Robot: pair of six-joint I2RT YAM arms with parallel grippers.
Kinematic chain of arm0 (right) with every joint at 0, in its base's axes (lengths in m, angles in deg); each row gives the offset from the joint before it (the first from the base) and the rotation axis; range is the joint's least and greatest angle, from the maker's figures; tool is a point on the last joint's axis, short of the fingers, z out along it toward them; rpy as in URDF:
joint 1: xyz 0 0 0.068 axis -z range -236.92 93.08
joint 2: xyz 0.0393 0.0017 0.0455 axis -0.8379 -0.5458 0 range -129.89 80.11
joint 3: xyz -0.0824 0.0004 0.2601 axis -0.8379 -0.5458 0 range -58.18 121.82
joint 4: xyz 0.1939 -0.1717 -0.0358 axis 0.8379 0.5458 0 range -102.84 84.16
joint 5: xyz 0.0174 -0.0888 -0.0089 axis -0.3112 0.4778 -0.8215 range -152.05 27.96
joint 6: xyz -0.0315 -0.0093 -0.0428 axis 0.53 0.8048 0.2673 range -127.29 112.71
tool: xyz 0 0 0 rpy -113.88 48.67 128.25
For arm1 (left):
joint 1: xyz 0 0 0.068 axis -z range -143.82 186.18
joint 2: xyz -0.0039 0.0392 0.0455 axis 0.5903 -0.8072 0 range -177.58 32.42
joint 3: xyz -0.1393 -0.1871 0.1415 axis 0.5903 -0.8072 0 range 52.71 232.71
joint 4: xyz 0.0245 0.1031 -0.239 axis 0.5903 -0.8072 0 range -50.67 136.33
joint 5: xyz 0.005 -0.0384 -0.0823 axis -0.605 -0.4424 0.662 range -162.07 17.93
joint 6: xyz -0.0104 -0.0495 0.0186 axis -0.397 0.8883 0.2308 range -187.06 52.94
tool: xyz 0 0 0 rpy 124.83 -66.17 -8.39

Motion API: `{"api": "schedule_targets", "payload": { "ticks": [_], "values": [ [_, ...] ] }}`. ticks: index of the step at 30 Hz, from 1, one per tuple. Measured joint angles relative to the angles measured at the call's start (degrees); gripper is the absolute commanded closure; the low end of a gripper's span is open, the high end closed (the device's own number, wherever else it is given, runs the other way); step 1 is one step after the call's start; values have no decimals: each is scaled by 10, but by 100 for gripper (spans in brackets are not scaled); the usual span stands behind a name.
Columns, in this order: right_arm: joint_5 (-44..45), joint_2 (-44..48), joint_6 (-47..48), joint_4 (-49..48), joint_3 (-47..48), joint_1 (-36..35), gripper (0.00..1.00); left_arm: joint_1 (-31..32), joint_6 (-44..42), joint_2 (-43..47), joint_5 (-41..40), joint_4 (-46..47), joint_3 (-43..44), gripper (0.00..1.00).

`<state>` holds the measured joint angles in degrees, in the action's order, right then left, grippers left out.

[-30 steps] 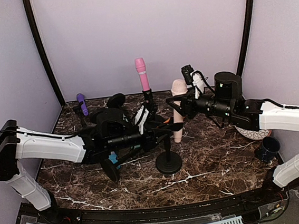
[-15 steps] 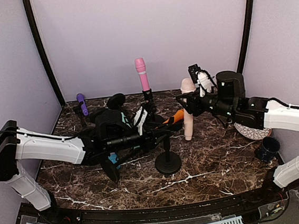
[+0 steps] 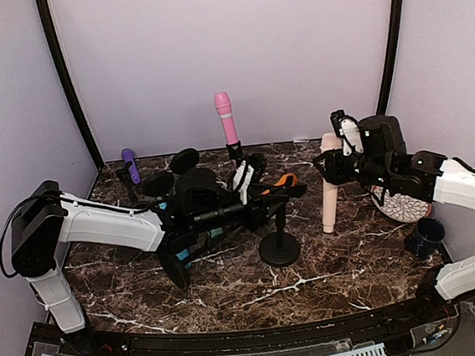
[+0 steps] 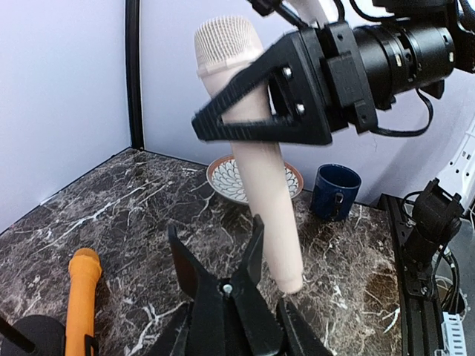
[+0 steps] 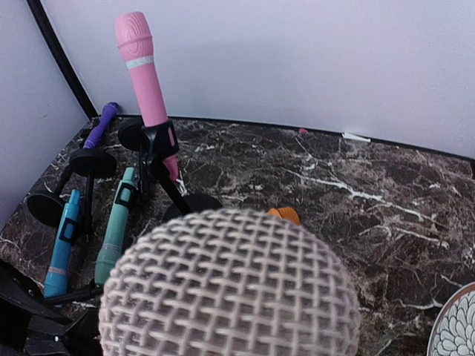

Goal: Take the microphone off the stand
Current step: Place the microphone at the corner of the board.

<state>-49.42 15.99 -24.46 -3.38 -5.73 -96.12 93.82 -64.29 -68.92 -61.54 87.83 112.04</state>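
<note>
Top external: on the dark marbled tabletop [image 3: 231, 290], ringed by lilac walls [image 3: 292, 46], the right gripper [image 3: 327, 163] clamps the beige microphone [image 3: 329, 209] at three o'clock of the stand [image 3: 280, 248]. The left gripper [image 3: 285, 188] is narrow; I cannot tell whether it grips anything.

Passable along the near edge of the table [image 3: 331, 280], in front of the black stand [image 3: 280, 248]. Passable too through the gap between that stand and the beige microphone [image 3: 328, 196] upright at right. Barred across centre-left by the left arm [image 3: 111, 224] and the cluttered stands [image 3: 184, 160] behind it, pink microphone [image 3: 226, 118] tallest. Hemmed at far right by patterned plate [image 3: 402, 211] and blue mug [image 3: 425, 234].
</note>
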Motion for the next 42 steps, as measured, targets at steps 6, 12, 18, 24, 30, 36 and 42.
{"api": "schedule_targets", "payload": {
  "ticks": [6,12,18,24,30,36,42],
  "values": [
    [9,1,-66,100,-29,13,82,0,5,-61,11,22,59,96],
    [-5,-5,-128,170,-84,43,82,0,6,-101,19,40,97,96],
    [-28,-59,-169,179,-118,47,82,-1,6,-150,26,63,146,96],
    [-21,-111,-202,178,-138,48,76,-1,7,-209,36,73,217,96],
    [2,-142,-229,170,-153,61,57,-3,7,-275,39,73,304,95],
    [7,-116,-252,126,-200,73,38,-9,14,-342,50,67,403,95],
    [16,-73,-268,98,-221,77,30,-16,25,-413,65,39,518,95]
  ]
}}
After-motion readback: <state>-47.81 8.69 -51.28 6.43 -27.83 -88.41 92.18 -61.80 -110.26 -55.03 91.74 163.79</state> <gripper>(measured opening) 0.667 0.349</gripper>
